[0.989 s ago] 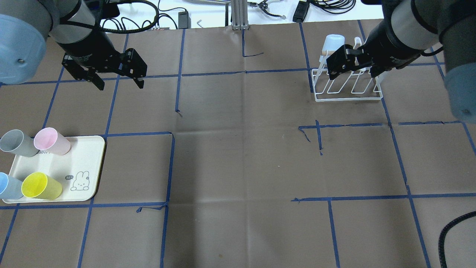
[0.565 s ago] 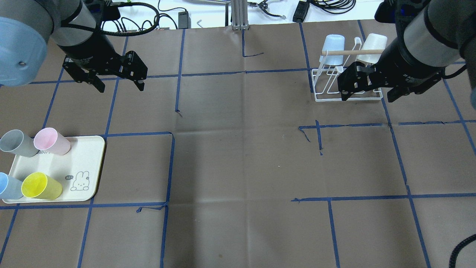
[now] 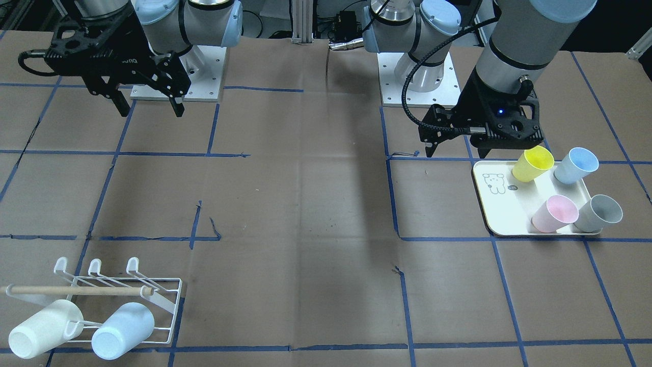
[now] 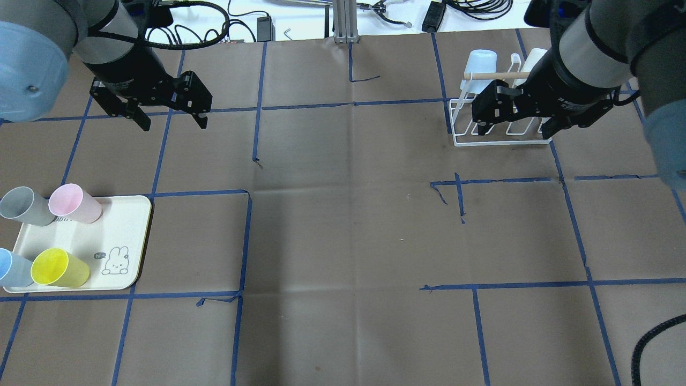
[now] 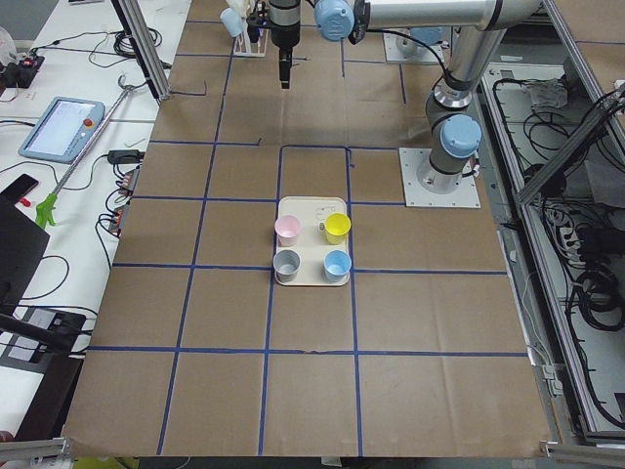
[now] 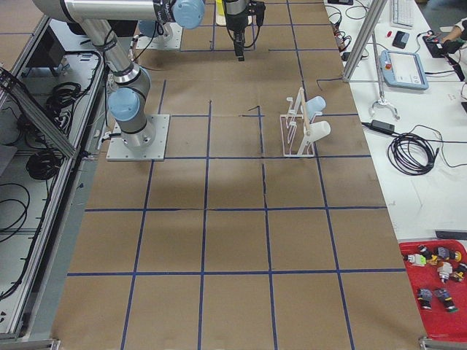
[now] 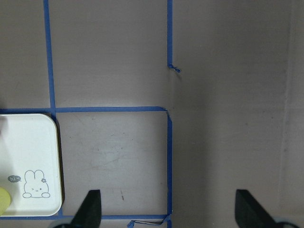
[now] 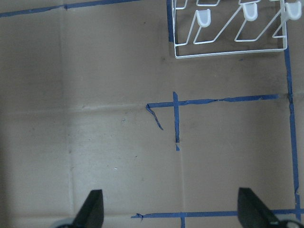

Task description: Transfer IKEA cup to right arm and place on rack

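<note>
Four cups lie on a cream tray point(image 4: 128, 230) at the near left: grey point(image 4: 21, 206), pink point(image 4: 75, 203), blue point(image 4: 10, 268) and yellow point(image 4: 59, 268). My left gripper point(image 4: 174, 124) hangs open and empty above the table, farther back than the tray; in the left wrist view its fingertips point(image 7: 90, 209) frame bare table with the tray point(image 7: 28, 156) at left. The white wire rack point(image 4: 504, 142) stands at the far right and holds a light-blue cup point(image 4: 479, 61) and a white cup point(image 4: 536, 59). My right gripper point(image 4: 514, 131) is open and empty high above the table, well clear of the rack.
The front-facing view shows the rack point(image 3: 168, 285) with its wooden dowel point(image 3: 76, 290) at lower left and the tray point(image 3: 496, 209) at right. Blue tape lines cross the brown table cover. Cables and a power brick point(image 4: 431, 16) lie beyond the far edge.
My right gripper shifted slightly, still empty and high above the table; the white cup on the rack now shows. The left arm has barely moved.
</note>
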Robot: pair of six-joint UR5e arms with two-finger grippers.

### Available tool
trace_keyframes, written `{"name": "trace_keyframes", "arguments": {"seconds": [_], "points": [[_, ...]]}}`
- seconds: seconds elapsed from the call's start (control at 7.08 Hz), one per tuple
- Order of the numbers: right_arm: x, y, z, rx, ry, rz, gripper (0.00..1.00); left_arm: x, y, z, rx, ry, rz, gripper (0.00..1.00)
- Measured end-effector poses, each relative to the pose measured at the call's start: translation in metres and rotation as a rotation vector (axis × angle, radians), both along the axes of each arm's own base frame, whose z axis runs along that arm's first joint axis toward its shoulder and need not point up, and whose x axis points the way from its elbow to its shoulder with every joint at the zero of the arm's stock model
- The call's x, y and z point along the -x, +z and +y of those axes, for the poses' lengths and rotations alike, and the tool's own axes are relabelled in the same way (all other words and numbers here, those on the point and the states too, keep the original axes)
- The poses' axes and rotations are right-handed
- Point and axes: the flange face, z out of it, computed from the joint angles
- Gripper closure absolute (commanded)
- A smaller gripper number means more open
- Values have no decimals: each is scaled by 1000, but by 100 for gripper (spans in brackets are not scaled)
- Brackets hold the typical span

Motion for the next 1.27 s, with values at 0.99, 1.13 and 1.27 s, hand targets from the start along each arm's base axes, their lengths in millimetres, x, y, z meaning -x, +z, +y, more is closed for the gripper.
{"name": "trace_keyframes", "arguments": {"seconds": [0.99,1.13,1.27], "points": [[-35,-7,-2,1,59,58,0,0,-2,0,-4,-1,0,1],[-35,-9,-2,-3,56,56,0,0,-2,0,-4,-1,0,1],[-35,-9,-1,-5,53,55,0,0,-2,0,-3,-1,0,1]]}}
